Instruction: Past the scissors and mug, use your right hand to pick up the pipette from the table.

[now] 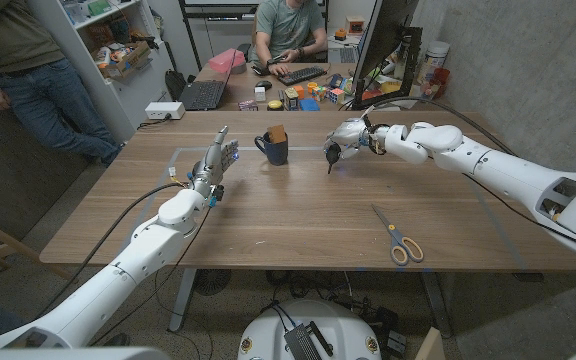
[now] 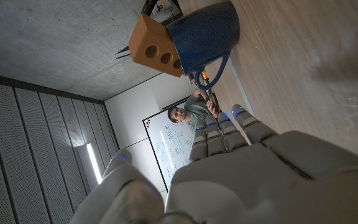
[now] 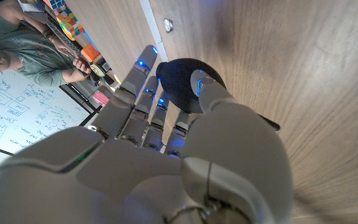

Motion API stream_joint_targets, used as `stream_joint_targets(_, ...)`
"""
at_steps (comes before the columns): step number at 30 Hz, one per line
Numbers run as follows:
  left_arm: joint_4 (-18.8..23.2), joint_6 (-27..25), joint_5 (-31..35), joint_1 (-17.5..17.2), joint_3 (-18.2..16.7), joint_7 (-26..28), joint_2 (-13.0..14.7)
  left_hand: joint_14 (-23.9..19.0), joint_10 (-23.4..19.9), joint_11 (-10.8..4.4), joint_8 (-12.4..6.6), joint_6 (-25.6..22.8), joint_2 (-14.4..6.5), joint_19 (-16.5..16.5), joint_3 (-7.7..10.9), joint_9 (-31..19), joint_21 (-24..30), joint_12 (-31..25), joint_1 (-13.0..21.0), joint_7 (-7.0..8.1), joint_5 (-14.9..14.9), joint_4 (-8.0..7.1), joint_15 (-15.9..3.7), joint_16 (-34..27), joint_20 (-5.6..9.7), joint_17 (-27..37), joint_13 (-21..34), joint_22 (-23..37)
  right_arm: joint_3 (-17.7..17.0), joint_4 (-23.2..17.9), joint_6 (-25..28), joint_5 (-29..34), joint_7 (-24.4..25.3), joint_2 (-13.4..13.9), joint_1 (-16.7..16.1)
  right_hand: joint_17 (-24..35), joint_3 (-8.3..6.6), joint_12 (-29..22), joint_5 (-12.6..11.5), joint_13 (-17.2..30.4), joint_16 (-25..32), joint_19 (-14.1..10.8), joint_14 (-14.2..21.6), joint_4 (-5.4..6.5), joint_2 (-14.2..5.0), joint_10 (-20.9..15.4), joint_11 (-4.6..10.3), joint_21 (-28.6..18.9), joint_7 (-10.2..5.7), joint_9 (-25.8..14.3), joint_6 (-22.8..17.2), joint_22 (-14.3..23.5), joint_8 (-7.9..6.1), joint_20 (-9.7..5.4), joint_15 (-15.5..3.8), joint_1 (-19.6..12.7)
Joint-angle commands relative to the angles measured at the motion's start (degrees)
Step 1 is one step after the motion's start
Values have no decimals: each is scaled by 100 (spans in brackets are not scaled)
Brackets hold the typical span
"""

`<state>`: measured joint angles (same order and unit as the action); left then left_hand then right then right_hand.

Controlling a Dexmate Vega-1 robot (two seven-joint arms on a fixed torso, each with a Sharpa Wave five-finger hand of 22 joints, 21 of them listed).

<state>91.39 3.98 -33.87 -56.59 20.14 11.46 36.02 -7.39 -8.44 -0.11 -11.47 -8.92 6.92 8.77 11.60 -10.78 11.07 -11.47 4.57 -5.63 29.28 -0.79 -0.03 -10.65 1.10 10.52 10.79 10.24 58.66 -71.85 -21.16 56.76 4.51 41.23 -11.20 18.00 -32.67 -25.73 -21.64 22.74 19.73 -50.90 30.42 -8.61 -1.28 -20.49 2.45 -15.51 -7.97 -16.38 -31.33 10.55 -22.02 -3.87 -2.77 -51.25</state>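
In the head view the right hand (image 1: 349, 135) is seen closed around the dark pipette (image 1: 332, 155) beyond the mug (image 1: 273, 149) and scissors (image 1: 399, 238) — in the right wrist view its rounded, probably light, slippery bulb (image 3: 182, 84) is pinched between fingers (image 3: 148, 93) and thumb, judged the sensible hold.

Right hand (image 3: 166, 155) gripping black pipette (image 3: 180, 84), wooden table (image 3: 303, 68), seated person (image 3: 23, 46)

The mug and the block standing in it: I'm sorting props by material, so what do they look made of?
The dark blue speckled mug looks like glazed ceramic or enamel, given its slight sheen and fine speckles. The tan block with round holes looks like matte unfinished wood, though cork or foam can't be ruled out.
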Motion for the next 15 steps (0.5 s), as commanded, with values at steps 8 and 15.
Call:
stream_joint_targets(8,-231,249,19,68,41,-137,-124,-47,-40,6,-23,-61,-30,27,-40,-14,45,-22,8,-4,58,-3,1,-41,-13,10,25,17,-862,-1324,27,-235,-715,463,-319,64,-11,-82,39,104,37,34,87,50,-13,-91,1,17,38,-60,-98,12,-65,4,-433,44)
stream_joint_targets(15,-270,375,-14,21,9,-197,-133,-47,-40,2,-22,-64,-36,29,-49,-14,46,-22,12,0,62,-1,-1,-41,-15,10,25,17,-1137,-1719,59,-155,-952,566,-348,83,-24,-107,58,157,47,30,130,55,-21,-147,-20,21,56,-83,-132,14,-97,0,-461,56)
